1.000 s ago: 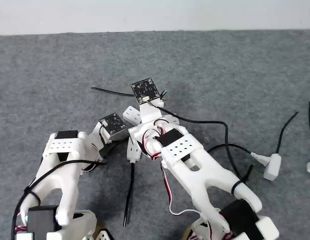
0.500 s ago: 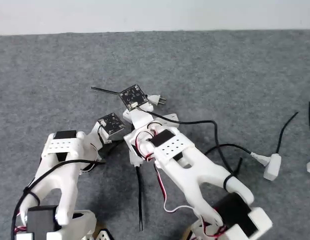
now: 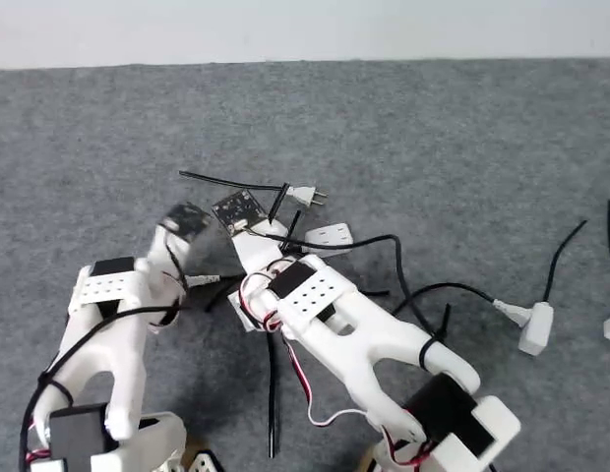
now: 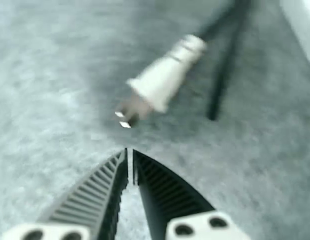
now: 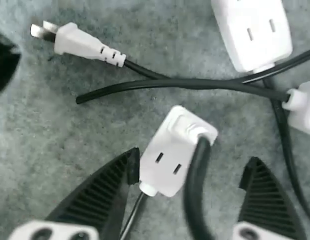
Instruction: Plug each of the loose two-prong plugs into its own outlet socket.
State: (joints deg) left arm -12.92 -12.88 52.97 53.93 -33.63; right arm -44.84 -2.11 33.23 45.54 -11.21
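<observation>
Left jaws clenching empty near two-prong plug (image 4: pixel 162 80). Right jaws released, straddling outlet socket (image 5: pixel 170 150); second socket (image 3: pixel 330 236) lying 5 o'clock off another plug (image 3: pixel 303 194).

A lab bench: grey felt tabletop (image 3: pixel 482 128), white wall (image 3: pixel 305 29).

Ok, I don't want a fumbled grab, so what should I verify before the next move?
1. Right end effector open: ok.
2. Outlet socket lies inside its opening: ok.
3. Grip path free: not ok, the black cord of a plug already in the socket runs through the gap.
4. Left end effector open for a pickup: not ok, it is shut and empty.
5. Two-prong plug lies loose ahead of the left end effector: ok.
6. Plug prongs straight: cannot tell.
</observation>
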